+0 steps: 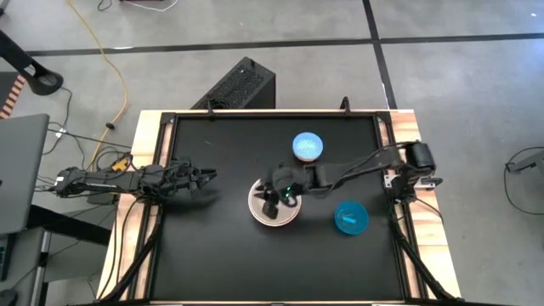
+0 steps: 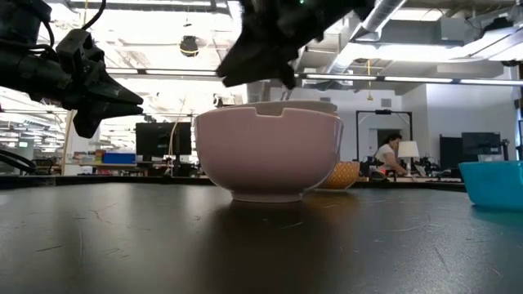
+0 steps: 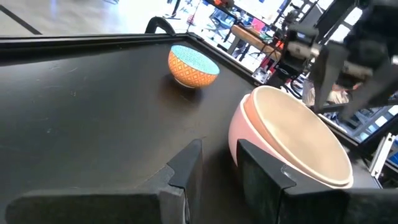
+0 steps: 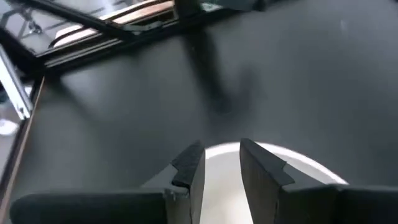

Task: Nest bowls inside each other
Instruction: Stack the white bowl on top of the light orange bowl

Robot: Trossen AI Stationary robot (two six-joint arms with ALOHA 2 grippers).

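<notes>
A large pink bowl (image 1: 274,206) stands on its base near the middle of the black table, with a paler bowl (image 3: 298,140) nested inside it. My right gripper (image 1: 274,197) hangs just above this stack, open, with nothing between its fingers and the pale inner bowl (image 4: 267,168) below them. A small bowl, light blue inside and orange-patterned outside (image 3: 193,65), stands farther back (image 1: 308,146). A bright cyan-blue bowl (image 1: 350,217) stands to the right of the stack. My left gripper (image 1: 211,176) waits open above the table, left of the stack.
A black box (image 1: 238,85) stands beyond the table's far edge. Wooden rails (image 1: 406,212) border the black surface on both sides. A laptop (image 1: 17,170) sits off the left side. Beyond the table, a person (image 2: 384,155) shows far off in the room.
</notes>
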